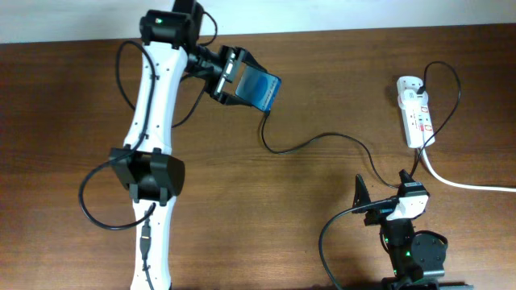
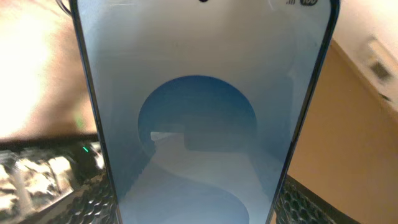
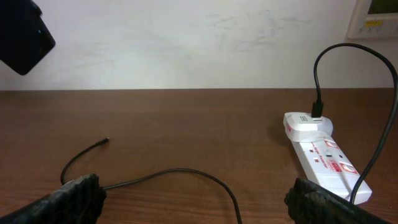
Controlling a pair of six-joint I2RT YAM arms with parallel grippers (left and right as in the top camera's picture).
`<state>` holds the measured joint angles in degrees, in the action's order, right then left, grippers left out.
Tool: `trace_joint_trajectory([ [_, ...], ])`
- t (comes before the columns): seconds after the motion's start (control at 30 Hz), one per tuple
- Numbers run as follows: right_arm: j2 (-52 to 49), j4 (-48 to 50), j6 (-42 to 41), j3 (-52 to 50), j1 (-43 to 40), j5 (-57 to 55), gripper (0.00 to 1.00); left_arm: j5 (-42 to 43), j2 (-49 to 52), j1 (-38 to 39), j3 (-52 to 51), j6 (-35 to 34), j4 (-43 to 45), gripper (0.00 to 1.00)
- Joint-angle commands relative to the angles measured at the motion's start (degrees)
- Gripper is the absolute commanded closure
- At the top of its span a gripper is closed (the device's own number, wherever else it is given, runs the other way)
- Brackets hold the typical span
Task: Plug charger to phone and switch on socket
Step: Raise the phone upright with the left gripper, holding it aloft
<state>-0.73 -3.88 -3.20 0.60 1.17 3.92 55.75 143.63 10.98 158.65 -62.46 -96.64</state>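
My left gripper (image 1: 234,78) is shut on the phone (image 1: 261,88) and holds it above the table at the back. The blue screen fills the left wrist view (image 2: 199,106), with a finger at each lower edge (image 2: 199,214). The charger, a thin black cable (image 1: 322,138), runs from the socket across the table. Its tip (image 3: 107,140) lies loose on the wood below the phone (image 3: 22,34). The socket (image 1: 416,113) is a white power strip with red marks at the right, also in the right wrist view (image 3: 323,155). My right gripper (image 1: 383,188) is open and empty over the cable (image 3: 199,202).
A white adapter (image 3: 309,123) sits in the far end of the socket. The socket's thick white cord (image 1: 468,184) runs off to the right. The left arm's body (image 1: 153,161) stretches down the left side. A pale wall stands behind the table.
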Motion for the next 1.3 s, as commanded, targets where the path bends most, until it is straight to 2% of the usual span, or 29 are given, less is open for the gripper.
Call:
trace_joint_trajectory([
  [0.0,0.26,-0.28,-0.22,-0.28,0.37,0.31,0.02,11.78,-0.92,-2.95,1.79,-3.15,-0.09,1.0],
  [0.1,0.26,-0.26,-0.2,-0.28,0.37,0.31,0.02,12.46,-0.92,-5.99,1.79,-10.91,-0.07,1.0],
  [0.13,0.26,-0.28,-0.22,-0.28,0.37,0.31,0.02,12.59,-0.92,-6.99,1.79,-11.52,-0.07,1.0],
  [0.5,0.26,-0.28,-0.22,-0.28,0.37,0.31,0.02,19.85,-0.92,-9.66,1.79,-9.92,-0.09,1.0],
  [1.27,0.26,-0.28,-0.22,-0.28,0.37,0.31,0.02,19.45,-0.92,-9.66,1.79,-8.39,-0.09,1.0],
])
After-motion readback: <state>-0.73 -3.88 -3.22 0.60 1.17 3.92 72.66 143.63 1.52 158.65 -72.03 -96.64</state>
